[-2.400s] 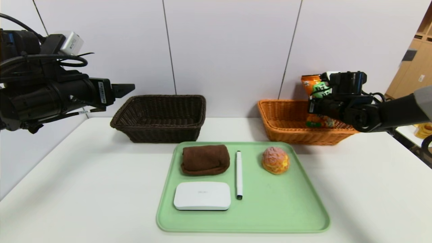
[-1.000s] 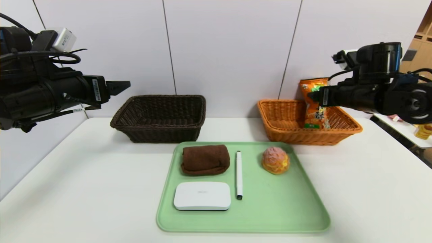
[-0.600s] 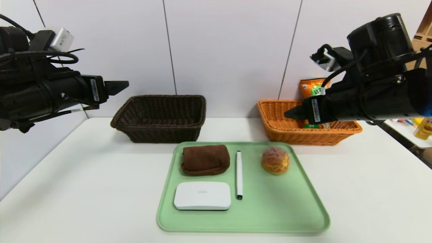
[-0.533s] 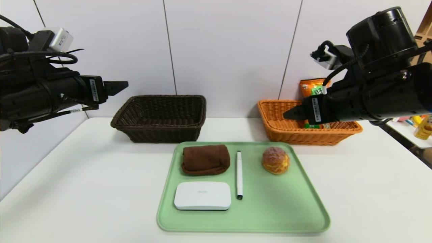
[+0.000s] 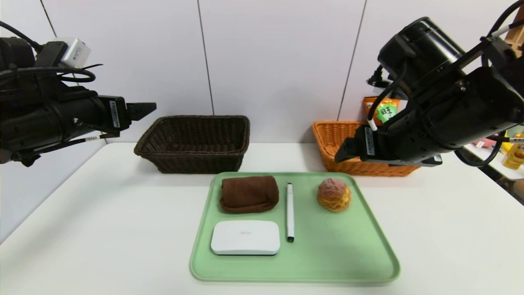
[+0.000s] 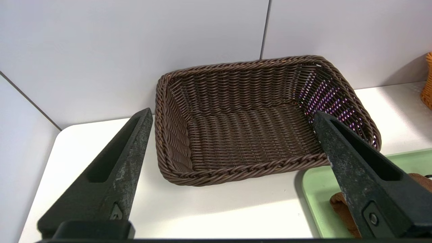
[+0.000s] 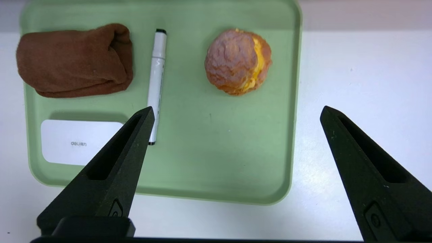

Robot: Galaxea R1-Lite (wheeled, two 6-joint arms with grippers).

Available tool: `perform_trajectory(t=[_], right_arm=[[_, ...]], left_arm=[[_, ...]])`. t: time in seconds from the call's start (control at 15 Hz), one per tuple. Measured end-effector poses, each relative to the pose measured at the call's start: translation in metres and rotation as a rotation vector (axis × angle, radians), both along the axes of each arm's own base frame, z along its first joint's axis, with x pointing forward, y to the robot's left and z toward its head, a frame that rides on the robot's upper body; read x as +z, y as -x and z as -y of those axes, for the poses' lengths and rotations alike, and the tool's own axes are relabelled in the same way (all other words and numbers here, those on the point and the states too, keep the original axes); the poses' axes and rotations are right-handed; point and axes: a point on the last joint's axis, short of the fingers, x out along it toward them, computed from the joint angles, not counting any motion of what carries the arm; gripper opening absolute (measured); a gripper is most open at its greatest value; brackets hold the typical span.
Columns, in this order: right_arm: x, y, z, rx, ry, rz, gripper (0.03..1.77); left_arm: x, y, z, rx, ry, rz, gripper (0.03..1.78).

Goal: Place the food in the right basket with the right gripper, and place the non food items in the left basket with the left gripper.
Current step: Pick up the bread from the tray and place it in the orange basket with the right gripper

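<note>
A golden-brown bun (image 5: 334,194) (image 7: 238,61) sits on the green tray (image 5: 348,254) (image 7: 236,162), with a folded brown towel (image 5: 248,194) (image 7: 74,60), a white pen (image 5: 290,212) (image 7: 157,77) and a flat white box (image 5: 245,237) (image 7: 77,141). An orange snack bag (image 5: 385,112) stands in the orange-tan right basket (image 5: 327,141), mostly hidden behind my right arm. My right gripper (image 5: 342,153) (image 7: 236,111) hangs open and empty above the tray's right side, just in front of that basket. My left gripper (image 5: 147,108) (image 6: 233,114) hovers open and empty, high and left of the empty dark brown basket (image 5: 192,118) (image 6: 236,170).
The white table (image 5: 102,213) has bare surface left and right of the tray. Both baskets stand against the back wall. A side table with small items (image 5: 513,157) lies beyond the table's right edge.
My right arm has swung out of the orange basket, leaving the snack bag there, and now points down over the tray with jaws wide. The left arm has barely moved.
</note>
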Motion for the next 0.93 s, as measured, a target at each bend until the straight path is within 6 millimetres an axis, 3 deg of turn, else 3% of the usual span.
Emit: perform_trajectory(t=[0.6, 0.93], right_arm=[[-0.044, -0.028, -0.022, -0.038, 0.051, -0.121, 1.69], [-0.063, -0.048, -0.023, -0.068, 0.072, -0.157, 1.70]], left_arm=[[-0.003, 0.000, 0.000, 0.001, 0.000, -0.011, 1.69], [-0.004, 0.000, 0.000, 0.002, 0.006, -0.015, 1.69]])
